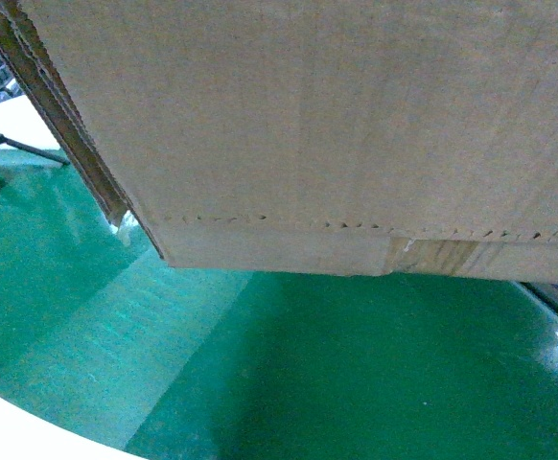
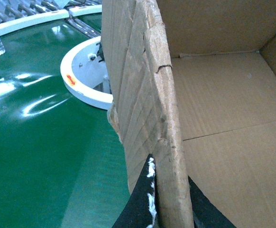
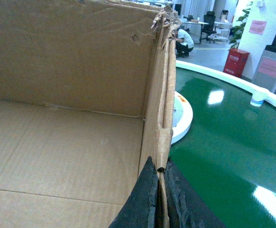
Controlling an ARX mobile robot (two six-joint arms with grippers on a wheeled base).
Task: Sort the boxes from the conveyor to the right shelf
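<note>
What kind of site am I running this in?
Probably an indoor logistics test hall or lab: a wide curved dark-green conveyor belt with a white rim, a large brown corrugated cardboard carton lifted above it, and desks and office chairs behind.

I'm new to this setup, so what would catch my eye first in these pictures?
A large brown corrugated cardboard carton fills the top of the head view, lifted above the dark-green conveyor belt. Each wrist view shows a black pincer clamped on a ragged carton wall: the left pincer on one side, the right pincer on the other, the carton empty inside.
</note>
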